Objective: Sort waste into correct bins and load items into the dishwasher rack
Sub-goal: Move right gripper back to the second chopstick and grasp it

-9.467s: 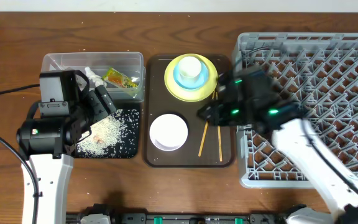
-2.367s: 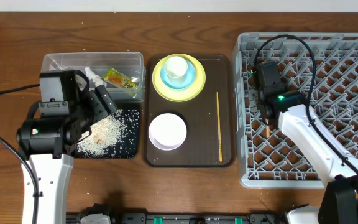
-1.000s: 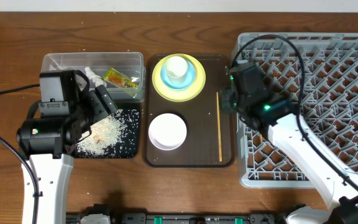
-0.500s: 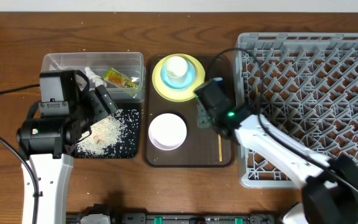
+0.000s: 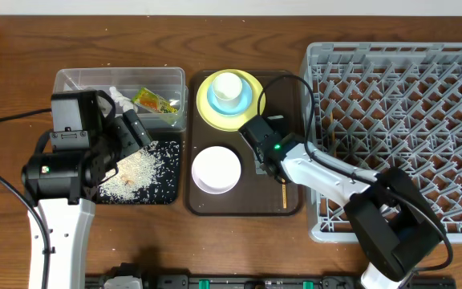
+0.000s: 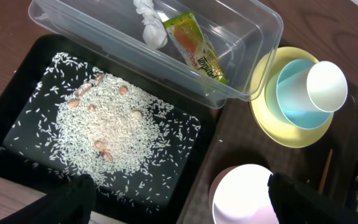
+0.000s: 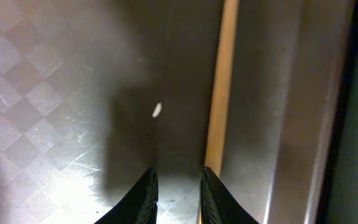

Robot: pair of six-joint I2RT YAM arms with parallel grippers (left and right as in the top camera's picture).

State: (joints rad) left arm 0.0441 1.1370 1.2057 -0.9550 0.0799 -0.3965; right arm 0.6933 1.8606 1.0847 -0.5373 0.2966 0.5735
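Hovering low over brown serving tray (image 7: 42, 93), right end effector (image 7: 176, 190) points down at a slant, fingers parted only narrowly, nothing betw them. Chopstick (image 7: 221, 74) lies flat on tray's right side, long axis near-far, just right of finger gap & in line w/ one finger; small shift right needed, I'd judge. Right arm nearer by far, stretched left from rack (image 5: 399, 136) side. Left end effector (image 6: 179, 202) spread wide, empty, over black tray (image 6: 17, 93) of rice (image 6: 114, 130), well apart
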